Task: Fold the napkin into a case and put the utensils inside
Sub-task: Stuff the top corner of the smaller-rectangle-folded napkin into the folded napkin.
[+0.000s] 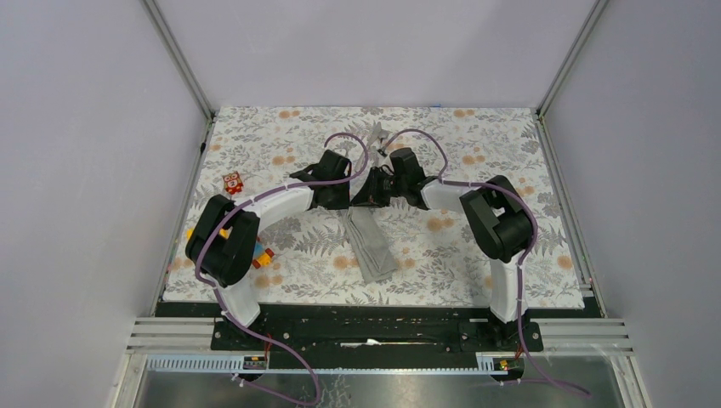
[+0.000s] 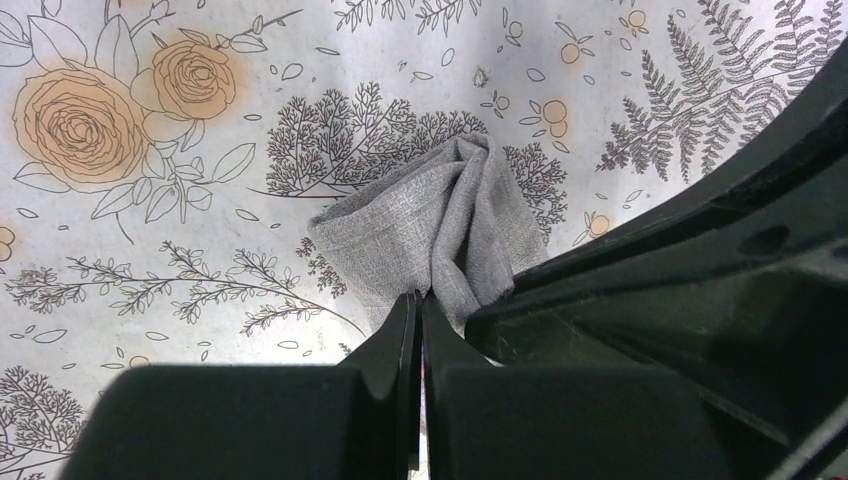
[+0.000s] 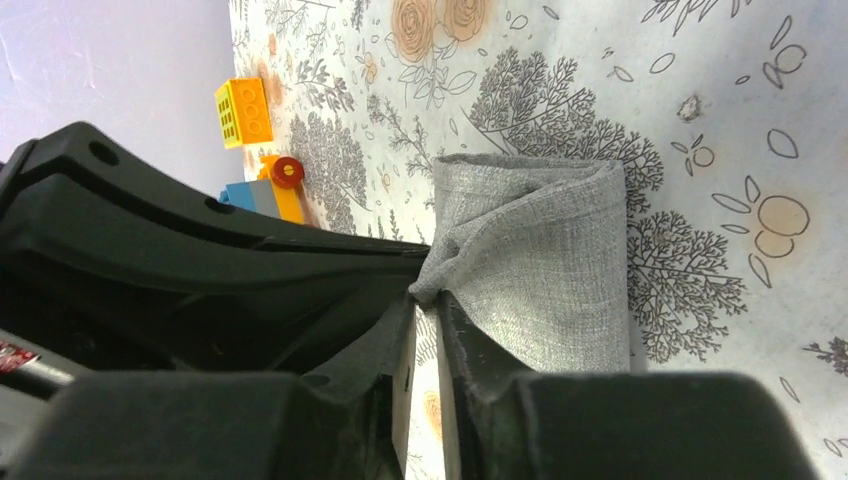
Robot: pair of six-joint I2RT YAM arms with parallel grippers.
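From above, the far end of the napkin (image 1: pixel 371 246) disappears under the two wrists, which meet at mid-table, so neither grip shows there. The utensils (image 1: pixel 379 134) are only a small silver glint past the arms, partly behind a cable (image 1: pixel 357 144); what kind of pieces they are cannot be told. In each wrist view the camera's own gripper body cuts off the near part of the cloth.

The napkin is plain grey, folded into a narrow strip on the floral tablecloth (image 1: pixel 510 136), running from the arms back toward the bases. Its far end is lifted and bunched into soft upright folds.

The left gripper (image 2: pixel 418 298) is fully closed, pinching one edge of that bunched end. The right gripper (image 3: pixel 425 300) leaves only a slit between its fingers, and a gathered corner of the cloth is nipped at its tips. Toy blocks (image 3: pixel 245 110) lie off to the left.
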